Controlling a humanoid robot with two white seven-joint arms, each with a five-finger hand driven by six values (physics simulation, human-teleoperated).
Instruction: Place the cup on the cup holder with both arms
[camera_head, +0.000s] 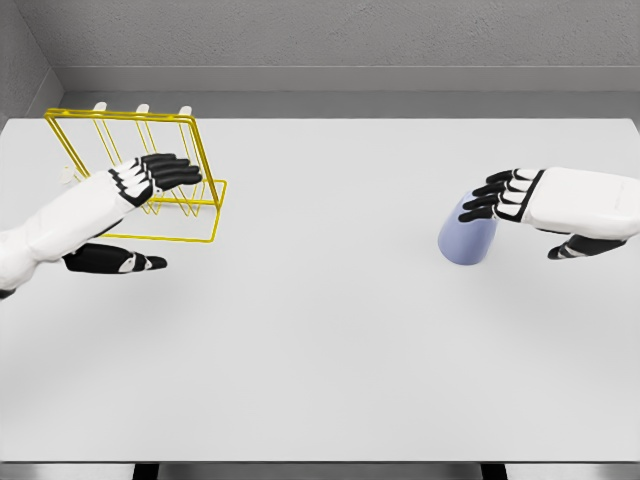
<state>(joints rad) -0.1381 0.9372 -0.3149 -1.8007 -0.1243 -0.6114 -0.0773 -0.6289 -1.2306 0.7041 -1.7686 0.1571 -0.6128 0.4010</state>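
Right hand (540, 205) fingers spread, covering top of cup (467, 240); contact unclear. Left hand (140, 195) relaxed, empty, partly hiding yellow cup holder (130, 140).

One pale lavender-blue smooth cup (467, 238) stands on the table, at about three o'clock from the table's middle. One yellow wire-frame cup holder (140, 180) sits at about ten o'clock. Three white pegs (142, 109) rise along its far side. One broad white flat table (320, 350) bears them all. Two white robot arms with black-fingered hands show: the left hand (150, 178) at nine o'clock and the right hand (515, 195) at three o'clock.
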